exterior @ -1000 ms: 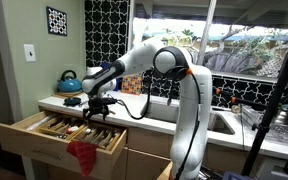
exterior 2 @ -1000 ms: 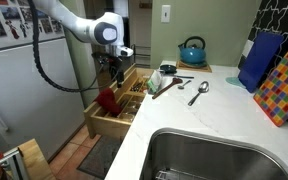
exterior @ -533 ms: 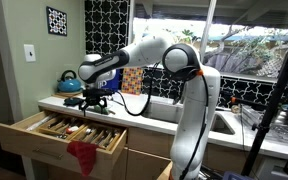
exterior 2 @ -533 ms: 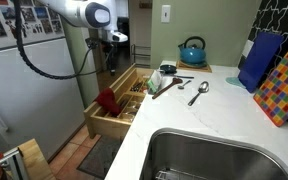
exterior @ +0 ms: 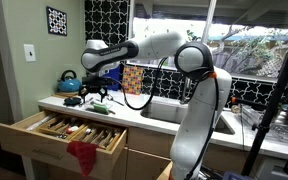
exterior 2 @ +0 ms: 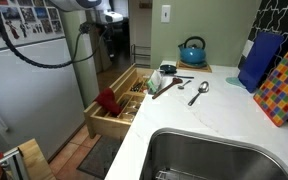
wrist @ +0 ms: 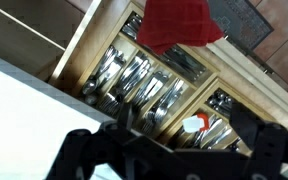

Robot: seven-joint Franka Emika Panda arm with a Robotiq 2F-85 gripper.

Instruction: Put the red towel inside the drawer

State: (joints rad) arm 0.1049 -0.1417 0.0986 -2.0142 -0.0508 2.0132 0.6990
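The red towel (exterior: 82, 155) hangs over the front edge of the open wooden drawer (exterior: 24, 136), which holds cutlery. It shows in both exterior views (exterior 2: 107, 101) and at the top of the wrist view (wrist: 179, 22). The drawer also shows in an exterior view (exterior 2: 111, 123) and in the wrist view (wrist: 92, 32). My gripper (exterior: 96, 93) is open and empty, raised well above the drawer and apart from the towel. In an exterior view it is near the top edge (exterior 2: 104, 27). In the wrist view its fingers (wrist: 174, 152) are spread wide over the cutlery.
A blue kettle (exterior: 69, 81) (exterior 2: 191, 50) stands on the white counter. Spoons and utensils (exterior 2: 174, 85) lie near the drawer. A sink (exterior 2: 214, 155) is in the counter. Coloured boards (exterior 2: 284, 80) lean at the wall. A fridge (exterior 2: 34, 70) stands beside the drawer.
The arm has risen up and away from the drawer. The towel stays draped over the drawer front.
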